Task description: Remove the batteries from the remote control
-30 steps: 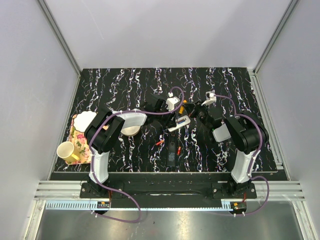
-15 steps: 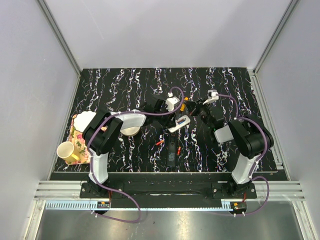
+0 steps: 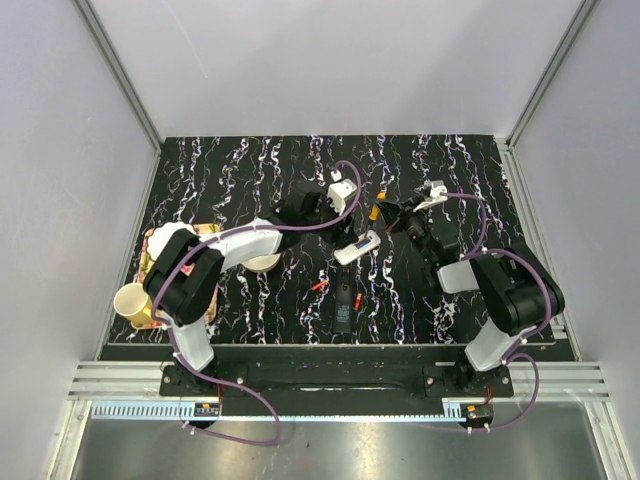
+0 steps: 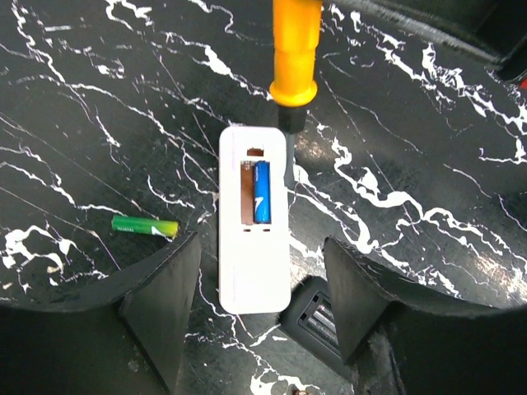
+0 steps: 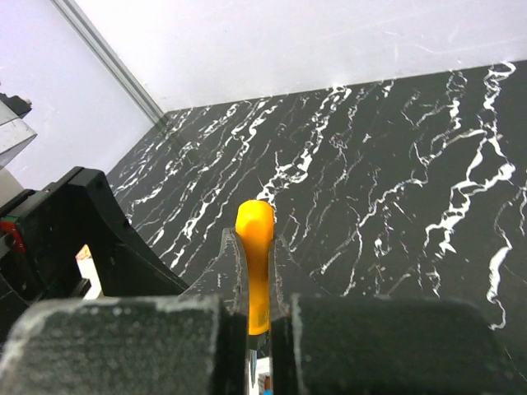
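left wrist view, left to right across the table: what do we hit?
green battery → white remote, with the blue battery in its slot

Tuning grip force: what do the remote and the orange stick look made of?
The remote control looks like matte white moulded plastic: even colour, rounded edges. The orange stick seems smooth, slightly glossy plastic, judging by its soft sheen.

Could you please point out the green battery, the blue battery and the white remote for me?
small green cylindrical battery (image 4: 146,227), left wrist view, middle of its body.
small blue cylindrical battery (image 4: 261,192), left wrist view, its side inside the slot.
white rectangular plastic remote control (image 4: 254,267), left wrist view, bare lower face.
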{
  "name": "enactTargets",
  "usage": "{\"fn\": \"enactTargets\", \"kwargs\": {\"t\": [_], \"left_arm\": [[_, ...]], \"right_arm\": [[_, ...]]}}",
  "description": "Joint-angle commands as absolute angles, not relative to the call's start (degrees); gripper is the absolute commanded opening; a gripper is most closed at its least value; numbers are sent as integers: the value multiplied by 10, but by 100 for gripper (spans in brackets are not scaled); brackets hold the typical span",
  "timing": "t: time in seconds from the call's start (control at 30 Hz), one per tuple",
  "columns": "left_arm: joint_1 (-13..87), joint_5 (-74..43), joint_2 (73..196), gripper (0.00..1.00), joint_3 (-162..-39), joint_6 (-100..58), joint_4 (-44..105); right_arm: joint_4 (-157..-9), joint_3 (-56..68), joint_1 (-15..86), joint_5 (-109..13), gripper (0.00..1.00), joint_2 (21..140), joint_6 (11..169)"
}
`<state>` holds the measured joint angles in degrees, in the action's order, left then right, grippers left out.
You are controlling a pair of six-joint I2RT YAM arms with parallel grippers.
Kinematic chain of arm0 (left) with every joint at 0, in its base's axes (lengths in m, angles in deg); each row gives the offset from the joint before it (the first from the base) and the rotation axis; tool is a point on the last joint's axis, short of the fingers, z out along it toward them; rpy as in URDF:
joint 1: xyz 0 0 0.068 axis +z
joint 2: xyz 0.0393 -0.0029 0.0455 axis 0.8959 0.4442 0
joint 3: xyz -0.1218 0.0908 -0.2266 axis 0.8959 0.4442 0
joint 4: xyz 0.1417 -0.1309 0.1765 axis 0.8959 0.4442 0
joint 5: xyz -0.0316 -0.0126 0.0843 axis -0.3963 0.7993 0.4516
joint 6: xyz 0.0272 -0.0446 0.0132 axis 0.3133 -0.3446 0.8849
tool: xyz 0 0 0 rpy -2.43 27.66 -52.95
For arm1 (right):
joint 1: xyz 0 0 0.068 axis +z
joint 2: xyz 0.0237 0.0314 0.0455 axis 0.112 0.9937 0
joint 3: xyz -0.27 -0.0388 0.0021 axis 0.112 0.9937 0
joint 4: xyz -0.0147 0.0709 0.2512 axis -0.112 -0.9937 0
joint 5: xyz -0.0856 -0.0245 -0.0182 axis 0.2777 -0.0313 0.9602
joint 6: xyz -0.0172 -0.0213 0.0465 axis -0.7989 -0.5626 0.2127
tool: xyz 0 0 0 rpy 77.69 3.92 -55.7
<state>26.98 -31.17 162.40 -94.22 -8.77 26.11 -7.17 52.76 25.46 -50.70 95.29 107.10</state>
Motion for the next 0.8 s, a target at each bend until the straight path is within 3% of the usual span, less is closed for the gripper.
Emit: {"fn": "enactTargets", "kwargs": {"t": [0.0, 0.13, 0.27, 0.43, 0.77], "left_arm": [[276, -304, 1629, 65, -935, -94, 249], [272, -295, 1666, 66, -971, -86, 277], [267, -318, 1682, 46, -996, -76, 324], [257, -350, 1691, 28, -991, -77, 324], [232, -338, 1741, 11, -1013, -93, 343]], "right_arm": [[40, 545, 244, -511, 0, 925, 1057], [37, 564, 237, -493, 0, 906, 1056], [23, 582, 223, -486, 0, 875, 1055], [-4, 585, 212, -481, 0, 859, 1056], [-6, 584, 208, -488, 0, 859, 1065]]}}
